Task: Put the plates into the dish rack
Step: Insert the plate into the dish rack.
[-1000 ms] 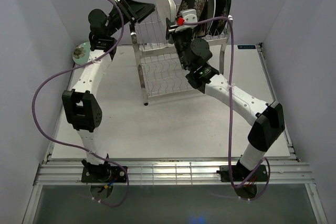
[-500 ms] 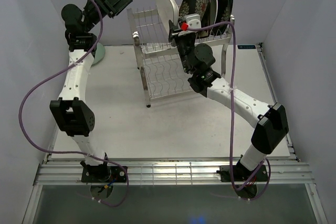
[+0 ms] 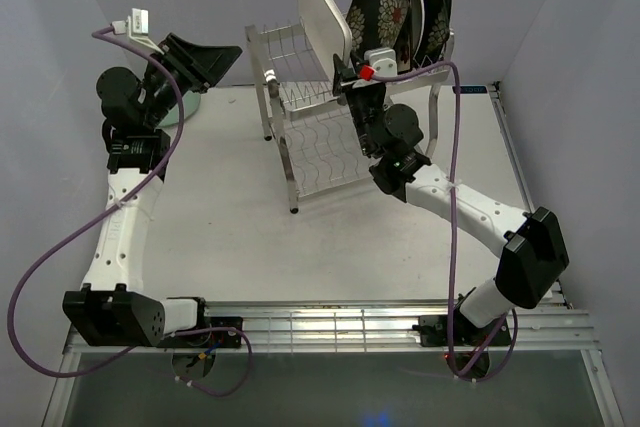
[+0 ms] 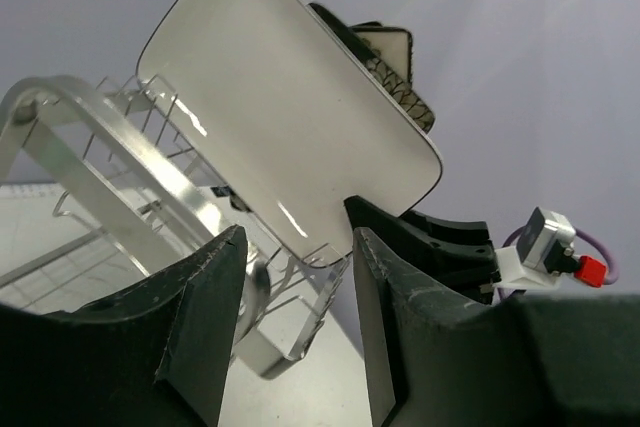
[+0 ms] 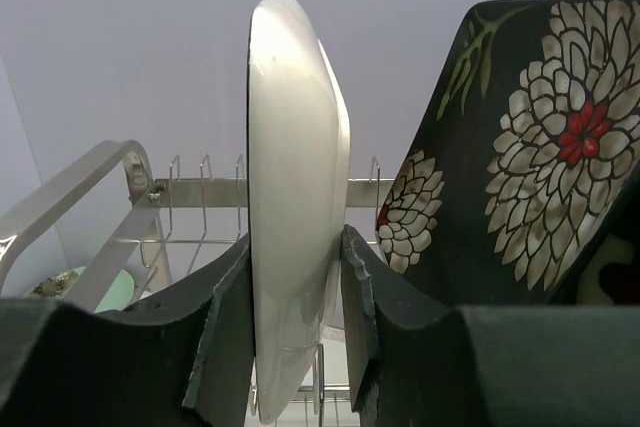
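Slotting step: right end effector [image 5: 296, 287] pinches white rectangular plate [image 5: 290, 147] upright in dish rack [image 3: 300, 147] top tier. Left end effector [image 4: 297, 242] spread, empty, left of rack. Next, probably: let go, back out.

The dish rack [image 3: 312, 142] is bright polished steel wire, and its flat posts are mirror-shiny. The white rectangular plate [image 5: 295, 177] is smooth glazed ceramic with glossy highlights. The dark floral square plate [image 5: 520, 147] looks glazed too, with a softer sheen. The right gripper [image 5: 295, 247] and left gripper [image 4: 295, 237] have matt black plastic fingers. The table [image 3: 230, 217] top is matt white.
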`<control>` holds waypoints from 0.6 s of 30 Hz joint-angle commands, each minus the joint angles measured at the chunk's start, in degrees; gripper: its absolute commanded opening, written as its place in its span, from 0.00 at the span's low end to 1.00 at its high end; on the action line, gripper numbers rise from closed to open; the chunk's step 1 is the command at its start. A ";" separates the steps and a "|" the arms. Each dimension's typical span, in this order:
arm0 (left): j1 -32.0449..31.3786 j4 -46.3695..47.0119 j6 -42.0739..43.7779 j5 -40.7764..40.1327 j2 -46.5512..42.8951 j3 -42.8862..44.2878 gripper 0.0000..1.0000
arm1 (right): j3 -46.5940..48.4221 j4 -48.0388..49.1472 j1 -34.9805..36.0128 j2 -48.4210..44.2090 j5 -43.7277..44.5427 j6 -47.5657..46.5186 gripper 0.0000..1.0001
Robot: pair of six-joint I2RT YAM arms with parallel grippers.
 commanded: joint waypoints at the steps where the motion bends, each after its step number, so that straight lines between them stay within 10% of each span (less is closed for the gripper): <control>1: 0.09 -5.73 4.56 -3.27 -2.60 -3.73 0.57 | -2.70 7.32 -2.03 -4.13 5.65 -0.15 0.15; 18: 0.09 -8.20 6.50 -3.45 -6.39 -9.27 0.58 | -6.84 6.10 -1.95 -8.00 6.18 3.19 0.65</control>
